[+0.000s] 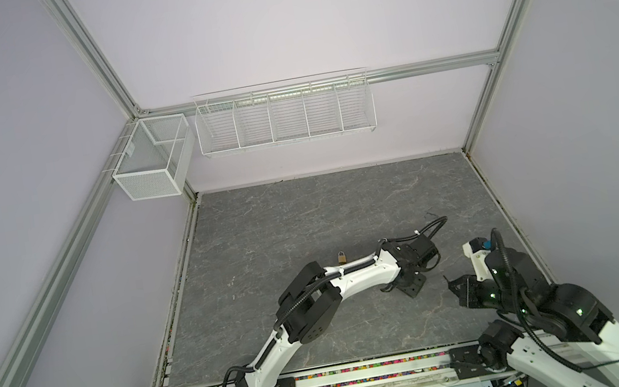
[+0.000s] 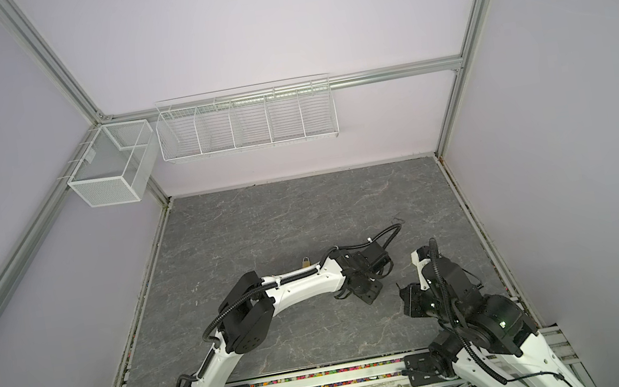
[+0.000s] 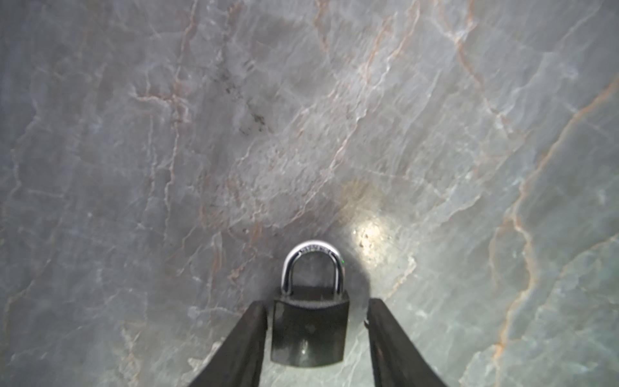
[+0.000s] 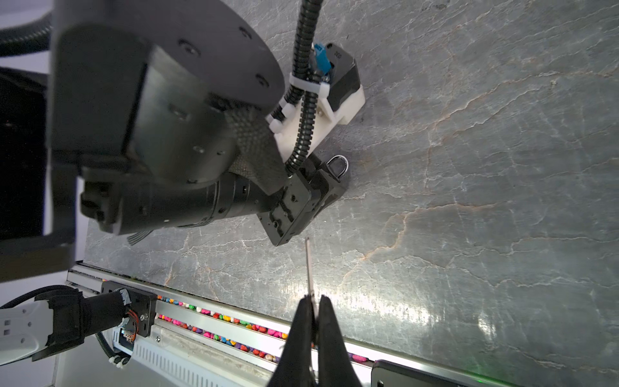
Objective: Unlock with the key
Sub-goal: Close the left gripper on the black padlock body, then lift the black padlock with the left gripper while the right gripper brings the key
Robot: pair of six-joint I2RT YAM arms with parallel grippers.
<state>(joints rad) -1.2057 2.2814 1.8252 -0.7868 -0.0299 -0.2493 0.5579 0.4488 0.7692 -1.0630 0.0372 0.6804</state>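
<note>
Grey desk [image 3: 167, 134] looks slick, so I reckon the padlock [image 3: 308, 331] could skid from between my spread left fingers [image 3: 241, 348], dodging the key [image 4: 310, 268] my right fingers [image 4: 301, 335] clamp.

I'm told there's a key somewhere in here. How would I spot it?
Start at the grey stone-look table and find the right arm at its near right corner. Its black fingers are pinched shut on the key. It is the thin silvery sliver sticking out past the fingertips, far slimmer and brighter than the chunky black parts around it.
</note>
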